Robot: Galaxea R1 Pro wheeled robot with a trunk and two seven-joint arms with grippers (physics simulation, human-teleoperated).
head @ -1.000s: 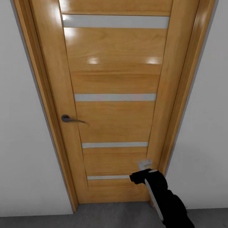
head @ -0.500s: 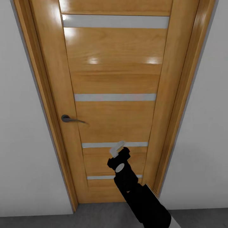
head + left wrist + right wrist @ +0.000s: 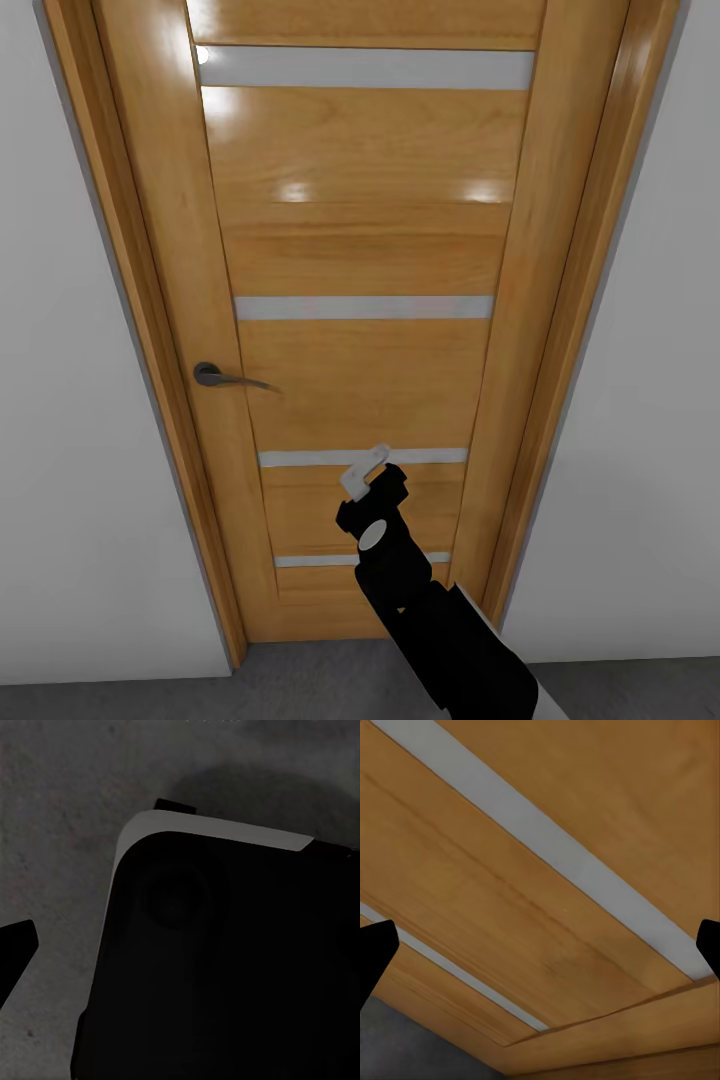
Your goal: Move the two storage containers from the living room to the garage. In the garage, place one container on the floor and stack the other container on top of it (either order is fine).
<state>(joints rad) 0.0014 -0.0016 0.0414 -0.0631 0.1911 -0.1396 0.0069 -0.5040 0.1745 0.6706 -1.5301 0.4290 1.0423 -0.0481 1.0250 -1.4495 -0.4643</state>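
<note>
A closed wooden door [image 3: 365, 300] fills the head view, honey-coloured with pale grey horizontal strips [image 3: 365, 307] set across it and a dark lever handle [image 3: 222, 377] near its left edge. White walls [image 3: 70, 450] flank the frame, and a band of dark grey floor [image 3: 300, 675] runs along the foot of the door. The right arm [image 3: 440, 630], black, reaches up from below the door's lower panels, and the right gripper [image 3: 366, 470] sits just in front of the door, level with the second strip from the bottom, well below and to the right of the handle. In the right wrist view its two dark fingers [image 3: 375, 952] stand wide apart with nothing between them, facing the door's wood and grey strips at close range. The left wrist view looks down on the mottled grey floor and a black, white-edged part of the robot's body [image 3: 225, 960]; one dark fingertip of the left gripper [image 3: 15, 949] shows, and I cannot tell whether that gripper is open or closed.
</note>
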